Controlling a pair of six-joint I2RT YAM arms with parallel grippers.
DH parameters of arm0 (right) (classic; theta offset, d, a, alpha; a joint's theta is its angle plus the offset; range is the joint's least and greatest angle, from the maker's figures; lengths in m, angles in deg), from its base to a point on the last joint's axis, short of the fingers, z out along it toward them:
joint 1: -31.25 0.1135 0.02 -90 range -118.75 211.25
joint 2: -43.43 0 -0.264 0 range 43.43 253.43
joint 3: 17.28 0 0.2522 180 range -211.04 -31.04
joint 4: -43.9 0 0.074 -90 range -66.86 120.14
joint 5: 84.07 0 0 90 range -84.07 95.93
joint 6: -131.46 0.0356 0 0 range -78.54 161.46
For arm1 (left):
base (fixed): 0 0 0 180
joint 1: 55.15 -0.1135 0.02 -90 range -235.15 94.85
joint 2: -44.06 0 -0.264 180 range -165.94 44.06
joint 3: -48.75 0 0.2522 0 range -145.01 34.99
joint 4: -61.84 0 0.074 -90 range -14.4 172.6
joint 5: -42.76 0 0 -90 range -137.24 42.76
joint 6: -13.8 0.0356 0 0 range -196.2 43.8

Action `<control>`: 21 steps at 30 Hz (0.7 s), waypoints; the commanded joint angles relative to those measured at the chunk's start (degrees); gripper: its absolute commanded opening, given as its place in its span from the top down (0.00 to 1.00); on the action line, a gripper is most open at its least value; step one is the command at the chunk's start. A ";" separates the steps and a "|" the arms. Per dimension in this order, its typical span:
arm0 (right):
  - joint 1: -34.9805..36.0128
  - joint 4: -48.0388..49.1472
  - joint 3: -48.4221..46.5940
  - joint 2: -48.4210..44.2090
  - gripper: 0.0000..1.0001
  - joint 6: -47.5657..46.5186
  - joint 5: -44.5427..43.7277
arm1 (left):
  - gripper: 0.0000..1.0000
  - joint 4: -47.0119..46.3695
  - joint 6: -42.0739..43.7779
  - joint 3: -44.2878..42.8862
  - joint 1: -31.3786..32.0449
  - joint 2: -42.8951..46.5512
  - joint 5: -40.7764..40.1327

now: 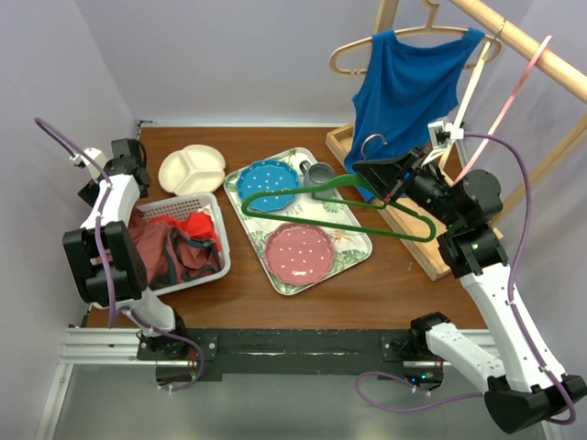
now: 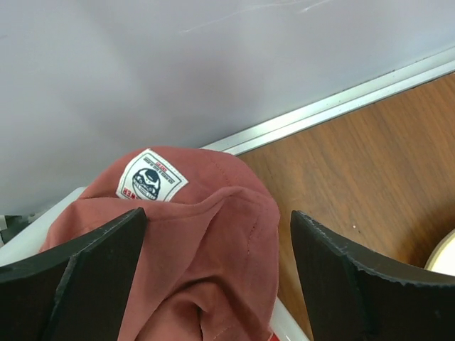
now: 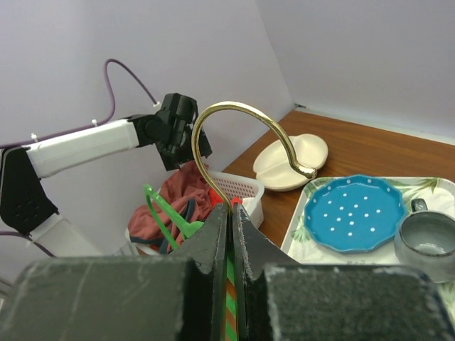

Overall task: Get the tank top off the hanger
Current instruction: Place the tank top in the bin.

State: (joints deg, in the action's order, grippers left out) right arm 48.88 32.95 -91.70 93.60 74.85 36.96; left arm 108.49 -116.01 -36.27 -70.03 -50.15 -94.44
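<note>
Right tool (image 3: pixel 229 212) clamps one green hanger (image 3: pixel 170 213); left tool (image 2: pixel 219 249) gapes over one basket (image 1: pixel 196 200); tank top (image 1: pixel 404 92) hangs at bench's (image 1: pixel 275 316) right edge.

Evenly lit, pale lavender walls (image 1: pixel 229 55) stand close around a brown wooden table (image 1: pixel 367 298), with a light wooden clothes rack (image 1: pixel 569 75) at its far right, an aluminium rail (image 1: pixel 101 344) along its near edge and grey floor (image 1: pixel 275 403) below.

Blue tank top (image 1: pixel 404 92), grn hanger (image 3: pixel 165 211), rust-red garment (image 2: pixel 213 241), wht-dotted blue plate (image 1: pixel 268 183), pink plate (image 1: pixel 298 252)
</note>
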 commanded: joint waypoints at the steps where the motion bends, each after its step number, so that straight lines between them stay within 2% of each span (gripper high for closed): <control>1: 0.30 1.85 -2.53 -0.78 1.00 -0.51 -0.09 | 0.16 -2.29 2.10 -0.46 -0.16 0.26 -2.46; 10: 0.30 3.17 -2.53 0.28 1.00 -0.52 0.00 | 0.19 -4.50 3.25 1.66 -0.15 -1.58 -1.05; 11: 0.39 3.25 -2.53 0.28 1.00 -0.43 -0.09 | 0.21 -3.36 2.12 1.39 -0.16 -2.28 -2.88; 13: 0.30 3.43 -2.70 0.28 1.00 -0.43 -0.18 | 0.35 -0.98 0.53 0.60 -0.07 -2.47 -4.39; 14: 0.39 3.52 -2.88 0.28 1.00 -0.43 -0.18 | 0.54 -1.24 0.53 0.69 -0.07 -1.94 -4.39; 16: 0.30 3.61 -2.88 0.10 1.00 -0.43 -0.26 | 0.73 -1.94 1.05 0.95 -0.07 -1.06 -4.13; 17: 0.30 3.61 -2.88 0.10 1.00 -0.43 -0.26 | 0.91 -2.47 1.66 1.04 -0.07 -0.02 -3.78; 18: 0.39 3.61 -2.97 -0.07 1.00 -0.34 -0.26 | 1.00 -3.52 2.80 1.30 -0.07 0.43 -3.25; 21: 0.39 3.26 -2.97 -0.34 1.00 -0.43 -0.44 | 1.00 -0.39 -0.24 0.60 0.02 2.71 -3.95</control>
State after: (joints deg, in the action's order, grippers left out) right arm 48.90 33.19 -91.83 93.73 74.74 36.96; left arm 106.91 -113.61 -34.63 -70.03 -51.40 -96.51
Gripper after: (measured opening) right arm 0.029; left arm 0.029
